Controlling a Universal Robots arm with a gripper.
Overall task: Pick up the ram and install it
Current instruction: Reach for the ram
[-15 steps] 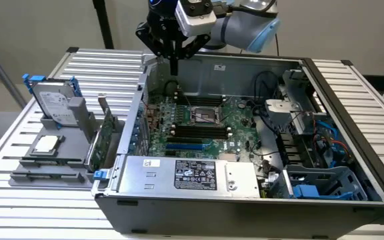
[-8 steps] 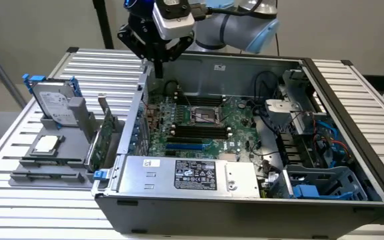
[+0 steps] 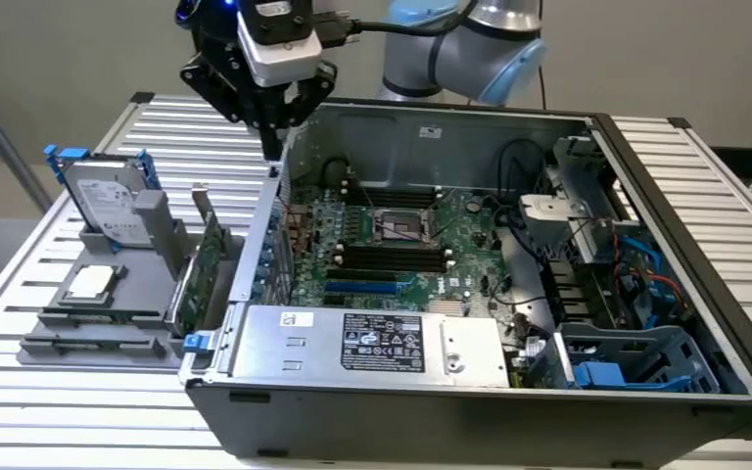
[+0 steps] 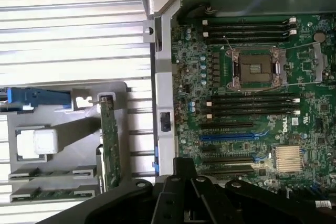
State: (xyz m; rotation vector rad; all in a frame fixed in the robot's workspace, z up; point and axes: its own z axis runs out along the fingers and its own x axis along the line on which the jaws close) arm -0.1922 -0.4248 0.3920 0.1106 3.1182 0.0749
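**Hand** (image 3: 271,147): dark, two-fingered, carried on the arm (image 3: 481,39). It was clenched, with the fingertips drawn together to a narrow point. It hung just above the far end of the computer case's left wall, as left runs in the exterior view.

**Ram** (image 3: 99,318): a thin strip seen edge-on and hard to make out. It sat in a slot at the near end of the gray holder (image 3: 36,343), well apart from the hand.

**Gray holder**: stood on the slatted tabletop (image 3: 36,411), just beside the case on the exterior view's left.

**Hard drive** (image 3: 105,201): stood upright at the holder's far end, with blue rails along its sides.

**Processor chip** (image 3: 91,284): lay flat, silver-topped, in a square pocket between the hard drive and the ram.

**Expansion card** (image 3: 191,284): green, stood on edge along the holder's right side next to the case wall. Its metal bracket was at the far end.

**Computer case** (image 3: 481,421): lay on its side with the lid off.
- Motherboard (image 3: 468,220): green, carrying the processor socket (image 3: 396,227).
- Memory slots (image 3: 390,259): black, just near of the socket.
- Power supply (image 3: 376,343): silver with a label, along the near wall.
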